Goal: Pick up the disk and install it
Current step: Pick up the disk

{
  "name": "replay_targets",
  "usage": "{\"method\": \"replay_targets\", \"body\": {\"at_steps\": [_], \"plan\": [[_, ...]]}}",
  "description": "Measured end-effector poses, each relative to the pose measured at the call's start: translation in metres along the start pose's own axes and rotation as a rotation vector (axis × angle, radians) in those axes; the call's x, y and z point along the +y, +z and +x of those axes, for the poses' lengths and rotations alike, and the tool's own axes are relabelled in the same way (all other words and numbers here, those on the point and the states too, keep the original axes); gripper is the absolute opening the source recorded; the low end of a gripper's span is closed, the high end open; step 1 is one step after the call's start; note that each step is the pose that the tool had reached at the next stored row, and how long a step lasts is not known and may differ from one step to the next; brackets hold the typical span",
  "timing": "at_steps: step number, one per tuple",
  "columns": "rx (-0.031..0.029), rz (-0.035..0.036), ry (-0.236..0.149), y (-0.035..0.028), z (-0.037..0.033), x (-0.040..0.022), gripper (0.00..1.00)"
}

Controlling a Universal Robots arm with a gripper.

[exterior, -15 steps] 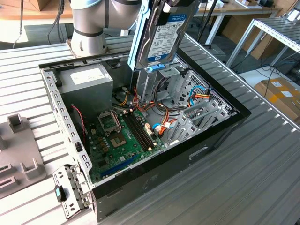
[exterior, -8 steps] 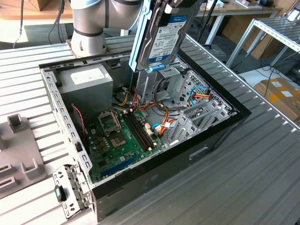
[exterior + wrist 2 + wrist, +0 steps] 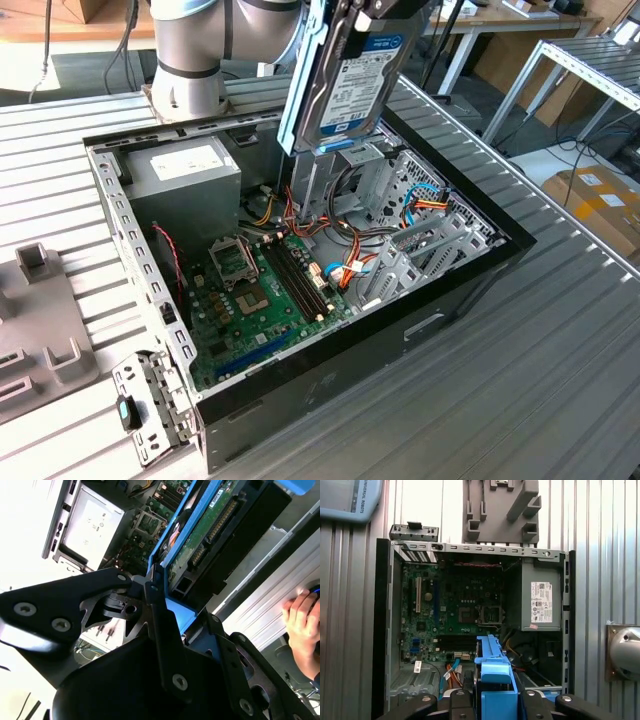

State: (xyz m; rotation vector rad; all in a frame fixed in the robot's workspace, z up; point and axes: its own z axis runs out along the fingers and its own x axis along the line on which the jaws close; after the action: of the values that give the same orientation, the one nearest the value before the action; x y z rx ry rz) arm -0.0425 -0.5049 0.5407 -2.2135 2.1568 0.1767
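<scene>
The disk (image 3: 362, 80) bears a white and blue printed label. A white sticker (image 3: 180, 162) with fine print lies on the grey box (image 3: 200, 200), far in the case (image 3: 420, 330) on the exterior view's left. In the first wrist view, a pale blue panel (image 3: 347, 497) carries a line of lettering.

Exterior view evenly bright, soft shadows; second wrist view partly blown out white

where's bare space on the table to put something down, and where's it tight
Free: the ribbed metal table on the exterior view's right of the black open computer case. Crowded: the grey moulded fixture at that view's left; inside the case, orange cables under the held silver blue-railed disk.
</scene>
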Motion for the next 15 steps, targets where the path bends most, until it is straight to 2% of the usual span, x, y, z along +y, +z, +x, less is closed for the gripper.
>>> {"method": "replay_targets", "body": {"at_steps": [15], "plan": [[0.0, 0.0, 0.0, 0.0001, 0.0051, -0.0024, 0.37]]}}
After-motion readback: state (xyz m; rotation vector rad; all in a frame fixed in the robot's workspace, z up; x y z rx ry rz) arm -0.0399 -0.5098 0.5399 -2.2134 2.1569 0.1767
